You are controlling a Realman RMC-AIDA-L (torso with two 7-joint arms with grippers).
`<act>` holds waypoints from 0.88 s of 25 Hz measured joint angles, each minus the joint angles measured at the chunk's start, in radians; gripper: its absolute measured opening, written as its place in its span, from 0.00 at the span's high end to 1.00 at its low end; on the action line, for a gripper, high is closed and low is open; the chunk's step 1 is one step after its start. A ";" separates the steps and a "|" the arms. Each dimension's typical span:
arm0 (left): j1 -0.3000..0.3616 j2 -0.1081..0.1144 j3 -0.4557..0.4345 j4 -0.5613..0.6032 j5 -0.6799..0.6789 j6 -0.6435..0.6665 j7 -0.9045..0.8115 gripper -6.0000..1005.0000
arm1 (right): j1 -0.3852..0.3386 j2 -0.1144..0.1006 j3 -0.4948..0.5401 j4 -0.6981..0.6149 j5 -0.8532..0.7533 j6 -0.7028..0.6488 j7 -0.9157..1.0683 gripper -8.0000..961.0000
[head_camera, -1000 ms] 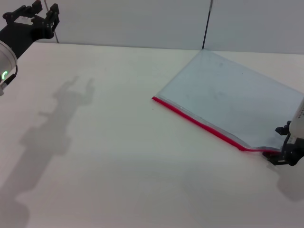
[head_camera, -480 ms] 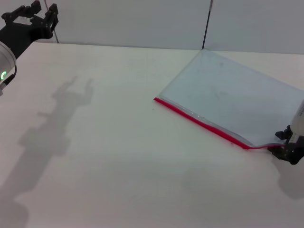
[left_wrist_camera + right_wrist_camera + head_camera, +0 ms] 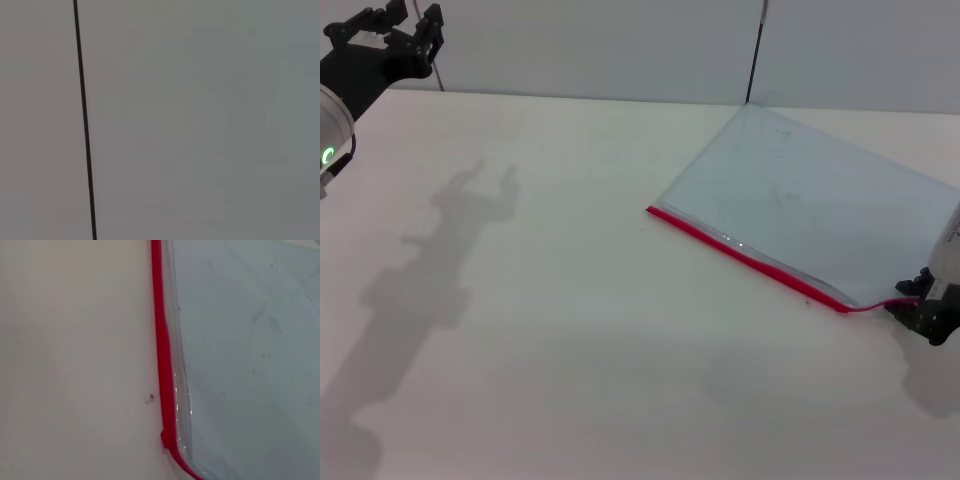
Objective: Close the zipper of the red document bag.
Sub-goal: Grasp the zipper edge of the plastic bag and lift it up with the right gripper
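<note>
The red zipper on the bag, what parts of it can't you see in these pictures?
- Head view: the zipper ends at the right claw, which hides the slider and whatever it is closing on.
- Right wrist view: the zipper is cut off by the picture's edges, so neither end shows.
- Whether the bag is zipped shut: too thin to tell.
- Left wrist view: only a blank wall.

The left gripper (image 3: 388,38) is held high at the far left with its fingers spread apart, while the right gripper (image 3: 926,314) sits low at the right edge, fingers closing but still partly open.
</note>
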 joint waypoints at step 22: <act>0.003 0.006 0.028 0.104 0.303 0.056 -0.259 0.57 | -0.050 0.004 -0.011 -0.217 -0.015 -0.019 0.088 0.89</act>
